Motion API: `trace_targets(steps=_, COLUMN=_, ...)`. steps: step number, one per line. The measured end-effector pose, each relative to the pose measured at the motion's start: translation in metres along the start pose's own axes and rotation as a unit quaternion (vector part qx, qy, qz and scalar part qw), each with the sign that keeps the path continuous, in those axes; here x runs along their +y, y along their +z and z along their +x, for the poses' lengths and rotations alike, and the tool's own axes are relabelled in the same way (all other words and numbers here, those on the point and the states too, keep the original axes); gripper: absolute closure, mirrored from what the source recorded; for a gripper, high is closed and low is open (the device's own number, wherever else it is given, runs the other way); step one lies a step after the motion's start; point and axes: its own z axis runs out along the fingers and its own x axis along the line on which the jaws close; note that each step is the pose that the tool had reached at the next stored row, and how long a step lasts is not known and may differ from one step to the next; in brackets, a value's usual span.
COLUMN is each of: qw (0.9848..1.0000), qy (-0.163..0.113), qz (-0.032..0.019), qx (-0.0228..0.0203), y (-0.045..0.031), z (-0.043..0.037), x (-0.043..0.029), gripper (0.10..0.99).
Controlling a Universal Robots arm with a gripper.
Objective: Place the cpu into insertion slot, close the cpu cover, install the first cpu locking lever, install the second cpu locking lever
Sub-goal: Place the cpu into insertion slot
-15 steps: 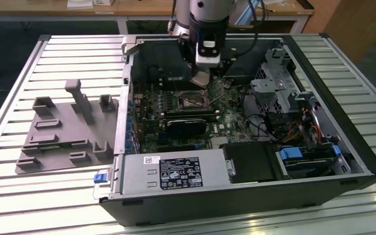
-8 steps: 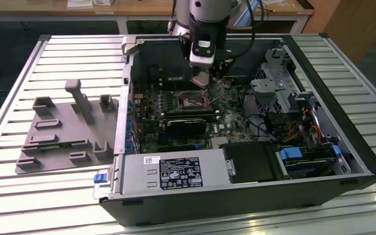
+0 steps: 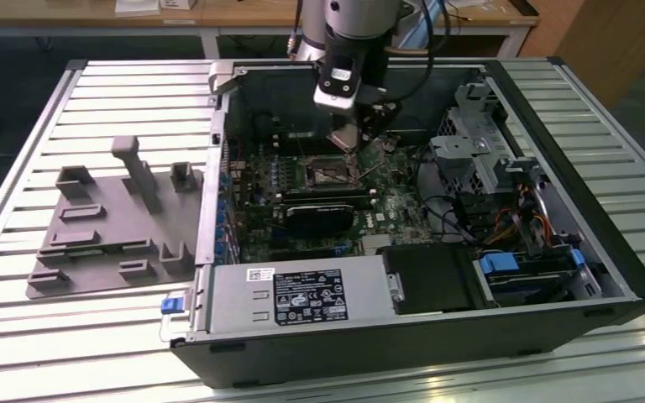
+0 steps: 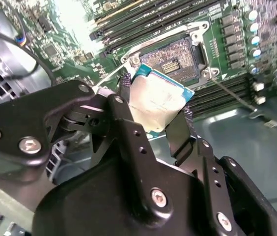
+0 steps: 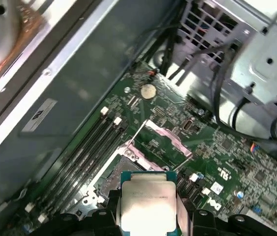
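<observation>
Gripper [image 4: 155, 101] clamped on cpu [image 5: 147, 206] edges; cpu hangs tilted, close over open insertion slot [image 4: 175, 61]. Watch tilt: you risk one corner landing first, jamming or damaging slot.

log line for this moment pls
pincer: shut on cpu | cpu: held near insertion slot, not seated | cpu cover: open

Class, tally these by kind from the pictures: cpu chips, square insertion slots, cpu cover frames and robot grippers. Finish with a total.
Pale silvery square metal-topped cpu, held in the jaws: 1
Dark square metal-rimmed insertion slot: 1
Thin silvery metal cpu cover, open: 1
Black gripper: 1
Total: 4
</observation>
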Motion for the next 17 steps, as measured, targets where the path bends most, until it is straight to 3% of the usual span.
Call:
trace_targets(steps=4, qw=0.9994, qy=0.036, qz=-0.0004, qx=-0.0032, y=0.0006, z=0.0000, x=0.0000, gripper=0.549)
trace_targets(steps=9, qw=0.9967, qy=0.081, qz=-0.0009, qx=-0.0073, y=0.0012, z=0.0000, x=-0.0001, gripper=0.549)
trace_targets(steps=13, qw=0.9930, qy=0.118, qz=-0.0013, qx=-0.0105, y=0.0019, z=0.0000, x=-0.0002, gripper=0.549)
trace_targets(steps=17, qw=0.9881, qy=0.153, qz=-0.0018, qx=-0.0137, y=0.0027, z=0.0000, x=-0.0002, gripper=0.549)
